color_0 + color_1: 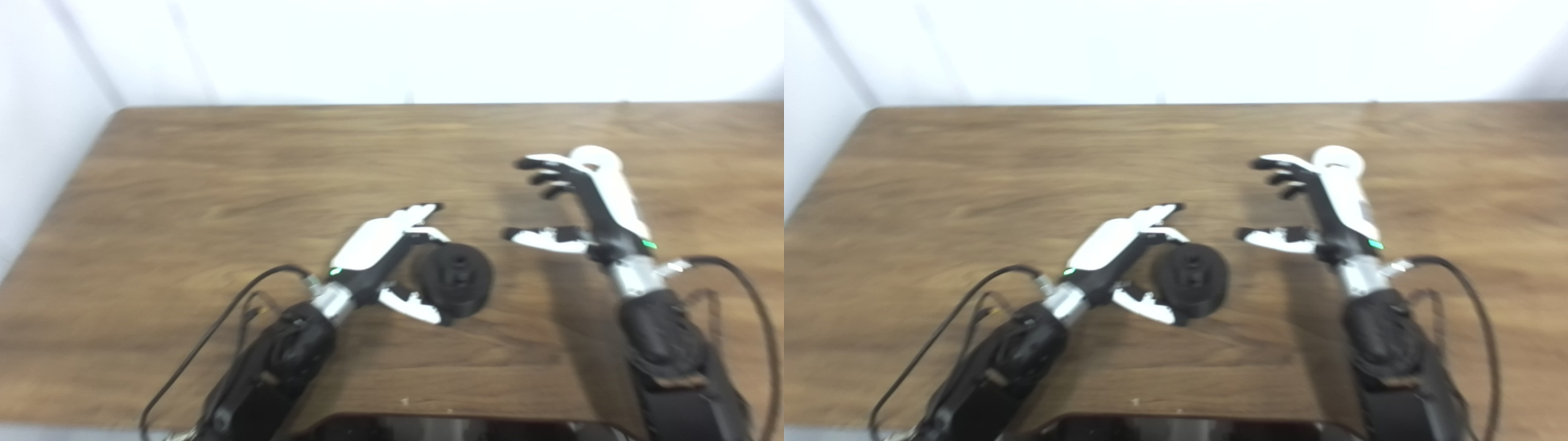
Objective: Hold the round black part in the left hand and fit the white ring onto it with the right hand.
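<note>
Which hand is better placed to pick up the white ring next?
The right hand: it hovers open beside the white ring, which lies just beyond it on the table. The left hand has its fingers around the round black part.

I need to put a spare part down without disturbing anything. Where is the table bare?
Bare: the table left of the left hand, and the far strip by the wall. Crowded: the middle, with the black part, right hand and white ring.
</note>
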`<state>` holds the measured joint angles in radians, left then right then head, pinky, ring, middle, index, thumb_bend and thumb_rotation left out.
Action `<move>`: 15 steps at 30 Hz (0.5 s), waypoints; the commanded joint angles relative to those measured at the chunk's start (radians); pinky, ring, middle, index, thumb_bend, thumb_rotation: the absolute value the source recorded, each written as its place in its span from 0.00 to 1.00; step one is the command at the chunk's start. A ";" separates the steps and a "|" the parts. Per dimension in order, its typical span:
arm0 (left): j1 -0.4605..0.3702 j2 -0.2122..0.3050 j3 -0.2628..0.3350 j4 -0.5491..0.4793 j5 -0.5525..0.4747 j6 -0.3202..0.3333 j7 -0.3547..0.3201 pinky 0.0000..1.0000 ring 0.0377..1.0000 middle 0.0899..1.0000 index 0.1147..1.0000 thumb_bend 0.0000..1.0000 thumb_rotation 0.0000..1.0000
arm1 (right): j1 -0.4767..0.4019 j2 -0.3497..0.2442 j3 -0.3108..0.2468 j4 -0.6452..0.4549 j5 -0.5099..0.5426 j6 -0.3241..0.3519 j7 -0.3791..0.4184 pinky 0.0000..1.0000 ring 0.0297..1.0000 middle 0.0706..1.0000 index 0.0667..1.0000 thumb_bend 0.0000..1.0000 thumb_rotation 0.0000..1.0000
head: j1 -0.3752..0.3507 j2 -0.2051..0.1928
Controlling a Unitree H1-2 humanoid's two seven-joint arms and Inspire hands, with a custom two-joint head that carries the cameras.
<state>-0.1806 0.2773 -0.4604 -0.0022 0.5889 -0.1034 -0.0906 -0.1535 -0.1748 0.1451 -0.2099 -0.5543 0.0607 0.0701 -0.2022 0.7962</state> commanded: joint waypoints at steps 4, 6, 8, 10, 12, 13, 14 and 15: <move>0.004 0.043 0.028 -0.014 -0.001 -0.028 -0.040 1.00 1.00 1.00 0.56 0.97 0.32 | -0.037 0.026 0.017 -0.039 -0.053 0.009 -0.024 0.61 0.71 0.75 0.71 0.74 0.23 | -0.053 -0.008; 0.003 0.046 0.037 -0.011 -0.002 -0.034 -0.046 1.00 1.00 1.00 0.56 0.97 0.31 | -0.038 0.033 0.019 -0.039 -0.063 0.015 -0.023 0.61 0.71 0.75 0.71 0.74 0.23 | -0.060 -0.009; -0.001 0.050 0.043 -0.007 -0.001 -0.041 -0.054 1.00 1.00 1.00 0.56 0.96 0.31 | -0.039 0.038 0.023 -0.035 -0.072 0.015 -0.025 0.62 0.71 0.75 0.71 0.74 0.23 | -0.073 -0.012; -0.003 0.051 0.052 0.000 -0.006 -0.049 -0.059 1.00 1.00 1.00 0.56 0.95 0.31 | -0.039 0.046 0.025 -0.034 -0.073 0.019 -0.023 0.63 0.72 0.75 0.71 0.74 0.22 | -0.078 -0.013; -0.003 0.049 0.062 0.003 -0.016 -0.055 -0.063 1.00 1.00 1.00 0.56 0.96 0.30 | -0.038 0.053 0.024 -0.033 -0.066 0.023 -0.021 0.66 0.73 0.76 0.71 0.73 0.20 | -0.080 -0.013; -0.004 0.050 0.065 0.004 -0.017 -0.057 -0.065 1.00 1.00 1.00 0.56 0.96 0.30 | -0.039 0.057 0.024 -0.033 -0.064 0.024 -0.020 0.67 0.74 0.76 0.71 0.73 0.20 | -0.080 -0.013; -0.004 0.050 0.068 0.005 -0.017 -0.057 -0.067 1.00 1.00 1.00 0.56 0.96 0.29 | -0.039 0.058 0.024 -0.033 -0.062 0.024 -0.020 0.67 0.74 0.76 0.71 0.73 0.19 | -0.081 -0.014; -0.005 0.049 0.070 0.005 -0.017 -0.056 -0.069 1.00 1.00 1.00 0.56 0.96 0.29 | -0.039 0.059 0.024 -0.032 -0.062 0.024 -0.020 0.68 0.74 0.76 0.71 0.73 0.20 | -0.081 -0.015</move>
<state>-0.1737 0.2971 -0.4070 -0.0041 0.5532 -0.1570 -0.1559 -0.1548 -0.1241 0.1691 -0.2114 -0.6197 0.0954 0.0689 -0.2838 0.7808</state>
